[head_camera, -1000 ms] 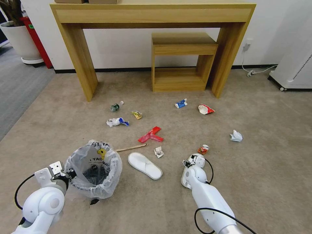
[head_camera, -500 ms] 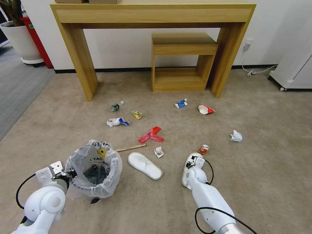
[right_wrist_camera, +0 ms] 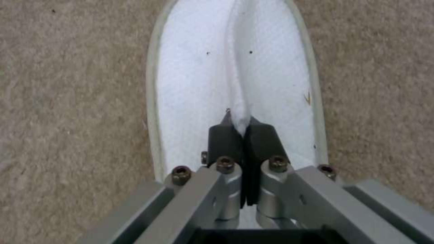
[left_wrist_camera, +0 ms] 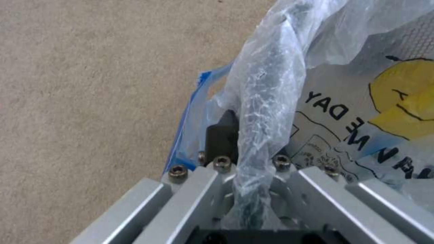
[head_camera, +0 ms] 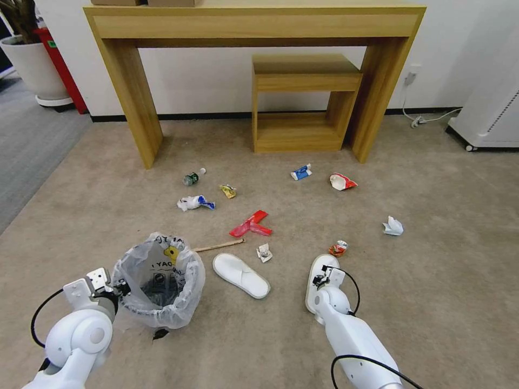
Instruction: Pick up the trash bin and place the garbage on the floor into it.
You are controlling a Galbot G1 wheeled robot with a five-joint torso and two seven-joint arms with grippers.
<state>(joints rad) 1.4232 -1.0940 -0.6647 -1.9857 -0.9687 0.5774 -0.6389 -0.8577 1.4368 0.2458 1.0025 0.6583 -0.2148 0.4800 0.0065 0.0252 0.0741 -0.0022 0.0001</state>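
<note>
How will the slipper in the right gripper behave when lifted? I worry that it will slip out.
The right gripper pinches only a thin fold of the slipper, so it will probably sag and dangle. It looks like light, soft cloth, so a small pinch may hold. A fast swing could still pull the fold free.

Wooden console table (head_camera: pixel 254 24), small wooden stool (head_camera: pixel 303 102) beneath, white plant pot (head_camera: pixel 35 67), white appliance (head_camera: pixel 489 116), wall cable (head_camera: pixel 427 116)
</note>
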